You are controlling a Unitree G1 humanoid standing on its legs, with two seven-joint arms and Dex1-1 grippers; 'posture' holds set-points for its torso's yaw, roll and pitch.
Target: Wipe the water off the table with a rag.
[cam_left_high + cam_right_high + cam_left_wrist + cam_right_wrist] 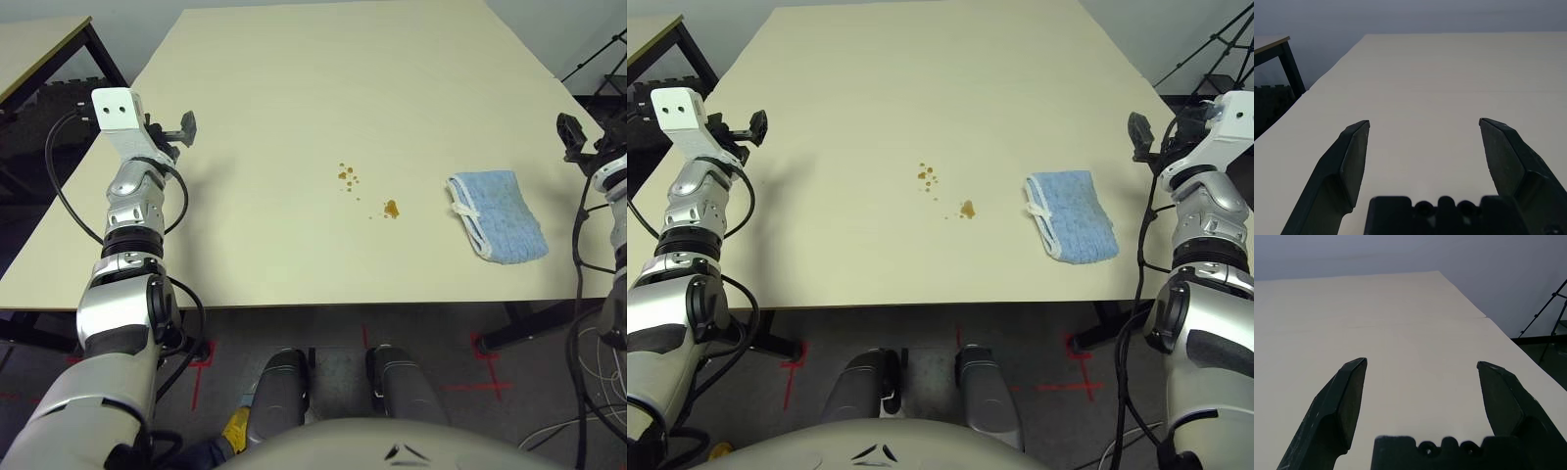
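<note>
Right now I see both black two-fingered grippers spread apart and empty, left gripper [1424,128] and right gripper [1421,366] over opposite table [294,78] edges. Amber-brown water droplets [348,176] dot the pale cream tabletop's middle; just right lies the folded light blue terry rag [498,215].

- The two head eyes are looking forward and down, sharing the whole table [294,98].
- Each wrist camera is looking low along its open fingers across the tabletop.
</note>
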